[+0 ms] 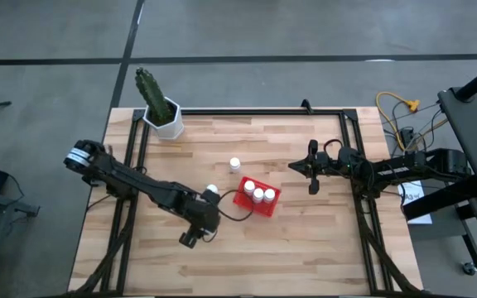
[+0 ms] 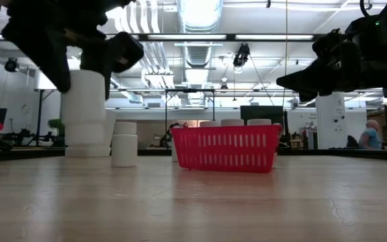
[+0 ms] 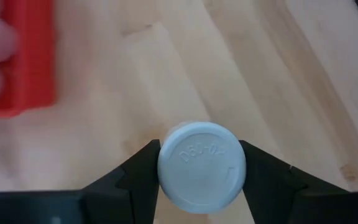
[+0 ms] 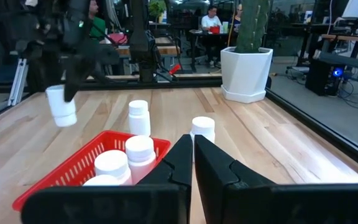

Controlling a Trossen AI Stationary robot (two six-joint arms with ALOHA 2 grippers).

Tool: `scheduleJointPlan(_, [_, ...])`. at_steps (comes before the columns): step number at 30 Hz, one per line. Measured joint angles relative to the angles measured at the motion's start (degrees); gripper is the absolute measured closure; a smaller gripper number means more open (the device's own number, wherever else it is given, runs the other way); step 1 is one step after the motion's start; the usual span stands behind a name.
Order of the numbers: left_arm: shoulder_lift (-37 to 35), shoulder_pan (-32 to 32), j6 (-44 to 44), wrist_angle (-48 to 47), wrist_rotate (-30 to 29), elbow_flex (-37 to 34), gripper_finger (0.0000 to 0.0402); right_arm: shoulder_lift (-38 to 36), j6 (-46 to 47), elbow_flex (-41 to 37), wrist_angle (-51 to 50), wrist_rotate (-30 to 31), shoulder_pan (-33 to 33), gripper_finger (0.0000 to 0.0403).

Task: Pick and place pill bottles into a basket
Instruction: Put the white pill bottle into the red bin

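The red basket stands mid-table with three white pill bottles upright in it. Two more bottles stand on the wood: one on the basket's far side and one at its left end. My left gripper, just left of the basket toward the near edge, is shut on a sixth bottle; in the high view the gripper hides this bottle. My right gripper is shut and empty, in the air right of the basket. My left gripper pinches the bottle's base end between its two fingers, one on each side. The fingers come from above, pointing down. The bottle hangs upside down below them, its cap lifted clear of the table.
A white hexagonal pot with a cactus stands at the table's far left corner. A black frame rail runs along the far edge and both sides. Bare wood lies toward the near edge. People sit in the room beyond.
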Motion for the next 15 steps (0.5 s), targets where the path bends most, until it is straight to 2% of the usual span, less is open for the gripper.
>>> scheduleJointPlan(10, [-11.0, 0.0, 0.3, -2.7, -9.1, -0.4, 0.0225, 0.0, 0.1, 0.0, -0.1, 0.0, 0.0, 0.0394])
scheduleJointPlan(15, [-16.2, 0.0, 0.6, -2.6, -15.6, -1.8, 0.0225, 0.0, 0.0, 0.0, -0.1, 0.0, 0.1, 0.0394])
